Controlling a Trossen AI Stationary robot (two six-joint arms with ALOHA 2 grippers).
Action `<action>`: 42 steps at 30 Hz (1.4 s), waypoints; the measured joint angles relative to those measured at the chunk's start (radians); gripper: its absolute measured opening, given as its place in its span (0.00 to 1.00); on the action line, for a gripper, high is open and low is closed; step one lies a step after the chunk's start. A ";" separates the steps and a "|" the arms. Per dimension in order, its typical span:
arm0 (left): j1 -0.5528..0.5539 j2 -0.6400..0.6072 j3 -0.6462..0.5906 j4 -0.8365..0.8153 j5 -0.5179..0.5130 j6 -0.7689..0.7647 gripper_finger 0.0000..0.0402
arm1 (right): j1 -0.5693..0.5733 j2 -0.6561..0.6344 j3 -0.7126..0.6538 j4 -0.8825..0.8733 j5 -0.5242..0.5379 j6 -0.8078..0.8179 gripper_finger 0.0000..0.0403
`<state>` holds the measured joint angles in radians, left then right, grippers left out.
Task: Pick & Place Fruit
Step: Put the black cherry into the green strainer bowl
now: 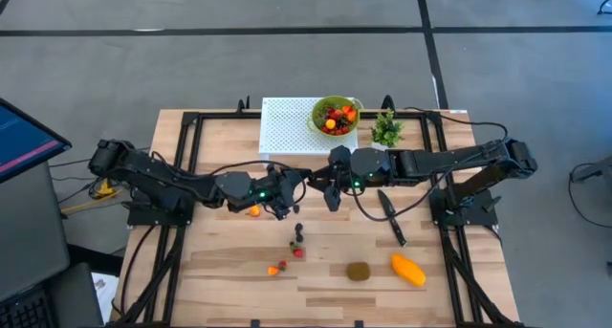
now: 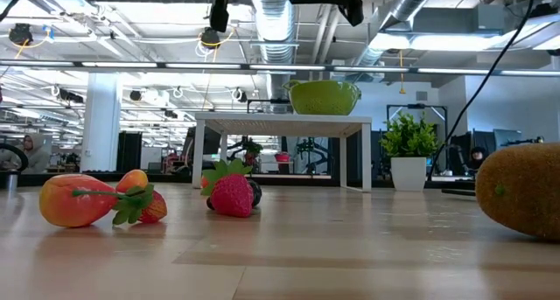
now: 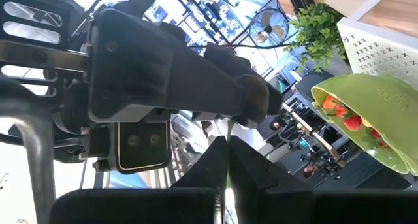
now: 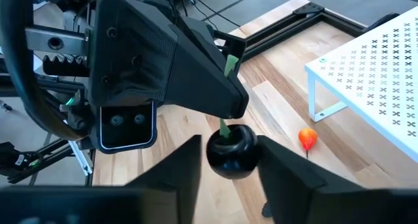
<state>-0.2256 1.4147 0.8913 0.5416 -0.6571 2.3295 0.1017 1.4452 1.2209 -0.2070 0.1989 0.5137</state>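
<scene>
A: Where is the fruit lying, taking the white perforated stand [image 1: 287, 127] as the mark?

B: On the tabletop [image 1: 220, 280] in front of it: the mango [image 1: 408, 270] is resting farthest out, the kiwi [image 1: 359, 271] beside it, strawberries [image 1: 278, 268] and dark berries [image 1: 298, 234] nearer. The green bowl [image 1: 334, 116] of fruit is sitting on the stand.

A: And the tools?

B: The right tool [image 4: 230, 160] is gripping a dark plum [image 4: 231, 150] just in front of the stand. The left tool [image 3: 225, 160] is hanging beside it, fingers pressed together.
</scene>
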 joint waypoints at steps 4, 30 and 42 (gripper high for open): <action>0.000 0.000 0.000 0.001 0.000 0.000 0.01 | 0.000 0.000 0.000 0.000 0.000 0.000 0.26; -0.004 -0.001 0.000 0.014 0.083 -0.277 0.28 | 0.001 0.000 0.000 -0.006 -0.003 0.000 0.30; 0.086 -0.049 -0.001 0.014 0.054 -0.768 0.52 | -0.028 -0.014 0.003 0.022 -0.054 0.000 0.29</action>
<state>-0.1398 1.3656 0.8902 0.5556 -0.6029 1.5616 0.0738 1.4308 1.2236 -0.1853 0.1454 0.5137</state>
